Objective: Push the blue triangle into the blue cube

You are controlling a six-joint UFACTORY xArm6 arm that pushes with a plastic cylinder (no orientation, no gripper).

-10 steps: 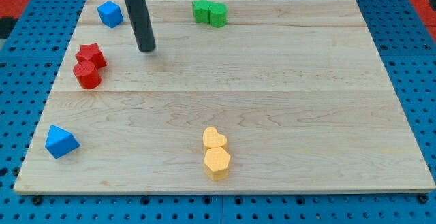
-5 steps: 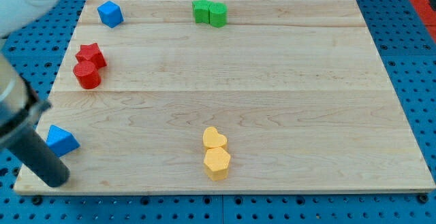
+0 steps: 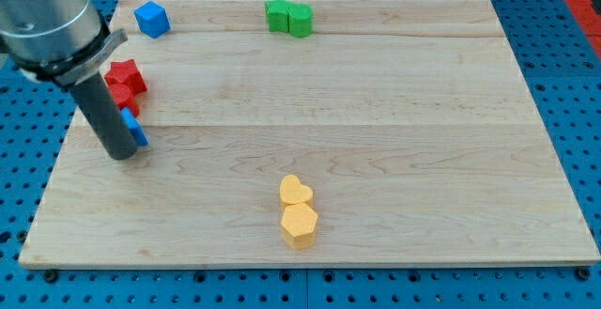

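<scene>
The blue triangle (image 3: 134, 128) lies near the board's left edge, mostly hidden behind my dark rod. My tip (image 3: 120, 153) stands at the triangle's lower left, touching or almost touching it. The blue cube (image 3: 150, 18) sits at the board's top left corner, well above. Two red blocks (image 3: 124, 78) lie right above the triangle, partly covered by the rod; the triangle seems to touch the lower one.
Two green blocks (image 3: 288, 17) sit side by side at the top middle. A yellow heart (image 3: 296, 192) and a yellow hexagonal block (image 3: 300, 224) sit together at the bottom middle. The wooden board (image 3: 376, 112) rests on a blue pegboard.
My tip went from near the blue cube down to the bottom left corner, then up. The blue triangle has been pushed up and right, from the bottom left to just under the red blocks.
</scene>
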